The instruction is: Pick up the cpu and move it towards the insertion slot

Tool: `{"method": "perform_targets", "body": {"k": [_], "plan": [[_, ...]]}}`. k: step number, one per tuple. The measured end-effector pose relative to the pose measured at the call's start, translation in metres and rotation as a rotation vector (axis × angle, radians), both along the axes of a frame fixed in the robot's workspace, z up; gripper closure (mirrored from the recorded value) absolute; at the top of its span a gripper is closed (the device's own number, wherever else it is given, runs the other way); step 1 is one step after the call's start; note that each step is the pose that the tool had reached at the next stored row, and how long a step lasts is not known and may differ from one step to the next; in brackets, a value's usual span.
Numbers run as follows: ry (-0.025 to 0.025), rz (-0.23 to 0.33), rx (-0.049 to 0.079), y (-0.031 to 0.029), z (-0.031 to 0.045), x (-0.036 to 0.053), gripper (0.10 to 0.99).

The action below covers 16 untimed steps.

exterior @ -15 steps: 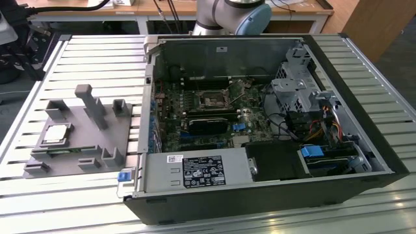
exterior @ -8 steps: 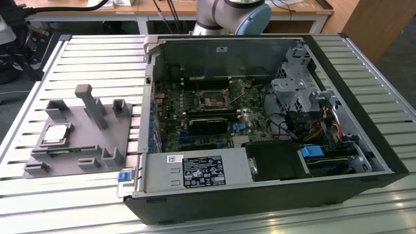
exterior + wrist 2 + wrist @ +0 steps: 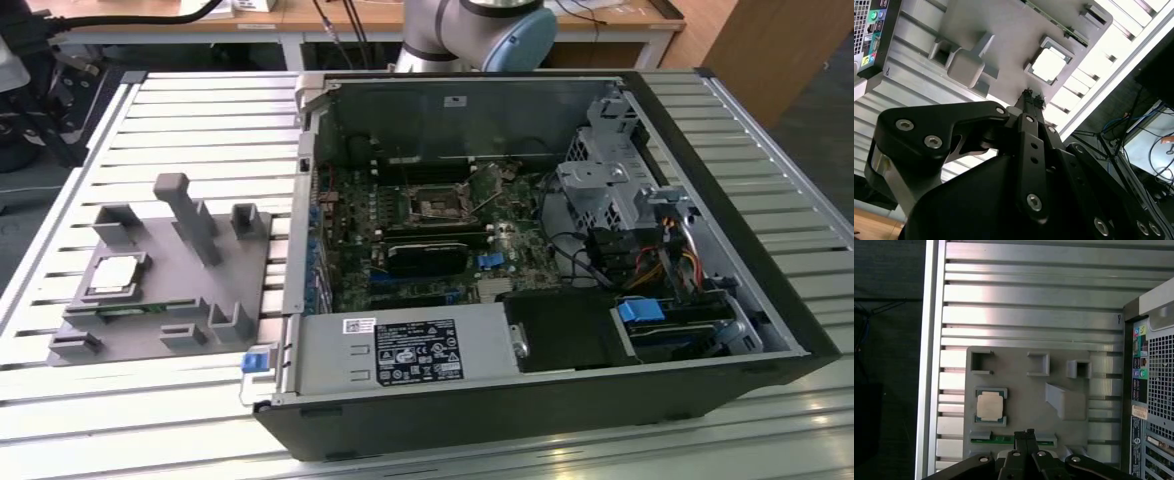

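Looks like a robotics lab or test workshop tbh: slatted aluminium counter (image 3: 200, 110), an opened-up computer case (image 3: 534, 418) sitting on it, a grey parts jig (image 3: 187, 290) just beside the case, robot arm base (image 3: 461, 30) and cable-strewn wooden desks (image 3: 614, 15) behind the case.

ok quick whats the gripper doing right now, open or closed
gripper: closed, holding nothing; the cpu lies in the gray holder.

slatted metal table (image 3: 200, 110) | on it: grey holder tray (image 3: 200, 290); open computer case (image 3: 534, 412)
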<state>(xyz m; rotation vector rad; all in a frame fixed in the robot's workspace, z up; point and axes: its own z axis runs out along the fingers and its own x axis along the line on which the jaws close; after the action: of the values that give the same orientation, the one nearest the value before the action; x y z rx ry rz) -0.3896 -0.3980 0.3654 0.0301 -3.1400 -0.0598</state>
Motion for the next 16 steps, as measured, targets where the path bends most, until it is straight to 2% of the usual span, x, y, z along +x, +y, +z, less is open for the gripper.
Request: {"method": "perform_targets", "body": {"k": [16], "plan": [[0.0,0.0,-0.003,-0.0002,-0.0026,-0.0002,0.98]]}}
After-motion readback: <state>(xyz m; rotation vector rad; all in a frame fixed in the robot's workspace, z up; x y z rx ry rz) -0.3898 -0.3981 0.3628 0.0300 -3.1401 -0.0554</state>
